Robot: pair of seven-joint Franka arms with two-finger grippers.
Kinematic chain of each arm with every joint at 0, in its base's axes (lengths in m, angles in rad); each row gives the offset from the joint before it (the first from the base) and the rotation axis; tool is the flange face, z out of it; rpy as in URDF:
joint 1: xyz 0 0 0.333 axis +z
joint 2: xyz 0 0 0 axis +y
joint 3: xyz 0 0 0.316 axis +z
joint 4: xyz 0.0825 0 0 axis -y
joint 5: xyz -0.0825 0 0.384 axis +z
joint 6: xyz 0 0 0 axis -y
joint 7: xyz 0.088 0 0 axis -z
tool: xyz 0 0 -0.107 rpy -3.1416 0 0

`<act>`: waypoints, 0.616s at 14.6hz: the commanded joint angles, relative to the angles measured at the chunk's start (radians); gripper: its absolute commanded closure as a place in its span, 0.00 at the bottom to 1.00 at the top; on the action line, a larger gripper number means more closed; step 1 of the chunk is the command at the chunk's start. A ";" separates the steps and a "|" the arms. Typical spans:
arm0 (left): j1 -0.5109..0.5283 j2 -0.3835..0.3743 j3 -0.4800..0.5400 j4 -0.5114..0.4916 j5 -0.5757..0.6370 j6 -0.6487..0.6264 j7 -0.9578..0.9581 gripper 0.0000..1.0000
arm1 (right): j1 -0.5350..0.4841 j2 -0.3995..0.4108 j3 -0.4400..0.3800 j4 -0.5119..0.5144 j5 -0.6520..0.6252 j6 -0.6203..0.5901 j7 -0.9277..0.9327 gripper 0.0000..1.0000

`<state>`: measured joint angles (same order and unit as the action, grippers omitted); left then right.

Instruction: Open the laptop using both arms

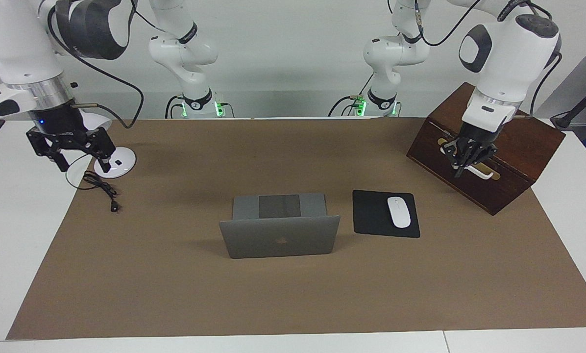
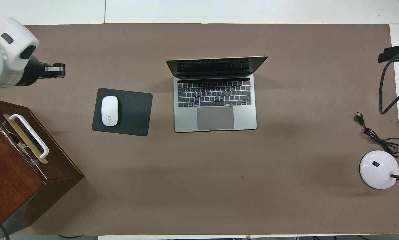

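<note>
The silver-grey laptop (image 1: pixel 279 238) (image 2: pixel 215 118) stands open mid-table, its lid raised with the logo facing away from the robots and the keyboard deck flat toward them. Neither gripper touches it. My left gripper (image 1: pixel 462 169) (image 2: pixel 57 70) hangs shut and empty over the mat beside the wooden box (image 1: pixel 499 147), well off toward the left arm's end. My right gripper (image 1: pixel 81 164) hangs open and empty well to one side of the lamp base (image 1: pixel 116 163) at the right arm's end of the table.
A black mouse pad (image 1: pixel 371 215) (image 2: pixel 132 111) with a white mouse (image 1: pixel 399 212) (image 2: pixel 109 110) lies beside the laptop toward the left arm's end. The wooden box (image 2: pixel 16 166) has a white handle. A black cable (image 1: pixel 102 189) (image 2: pixel 374 135) trails from the lamp base (image 2: pixel 379 169).
</note>
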<state>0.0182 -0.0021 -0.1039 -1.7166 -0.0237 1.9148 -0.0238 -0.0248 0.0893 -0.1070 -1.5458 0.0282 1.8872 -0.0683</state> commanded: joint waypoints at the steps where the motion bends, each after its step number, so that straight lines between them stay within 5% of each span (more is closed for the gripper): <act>1: 0.036 -0.030 -0.008 0.049 -0.005 -0.109 0.028 1.00 | -0.020 -0.011 0.020 0.000 0.013 -0.022 -0.018 0.00; 2: 0.034 -0.033 -0.007 0.067 -0.001 -0.140 0.028 1.00 | -0.017 -0.016 0.018 0.000 0.013 -0.039 -0.015 0.00; 3: 0.036 -0.039 -0.007 0.072 0.001 -0.164 0.027 0.70 | -0.017 -0.019 0.018 0.000 0.013 -0.057 -0.010 0.00; 4: 0.036 -0.053 -0.005 0.071 -0.001 -0.180 0.027 0.25 | -0.015 -0.023 0.020 -0.004 0.013 -0.063 -0.008 0.00; 5: 0.037 -0.059 -0.004 0.071 0.001 -0.204 0.027 0.00 | -0.014 -0.026 0.020 -0.011 0.013 -0.063 -0.008 0.00; 9: 0.036 -0.082 0.006 0.092 0.045 -0.321 0.028 0.00 | -0.012 -0.025 0.020 -0.062 0.009 -0.046 -0.007 0.00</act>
<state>0.0453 -0.0736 -0.0994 -1.6511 0.0015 1.6597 -0.0108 -0.0251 0.0797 -0.0991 -1.5639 0.0282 1.8318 -0.0683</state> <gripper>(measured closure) 0.370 0.000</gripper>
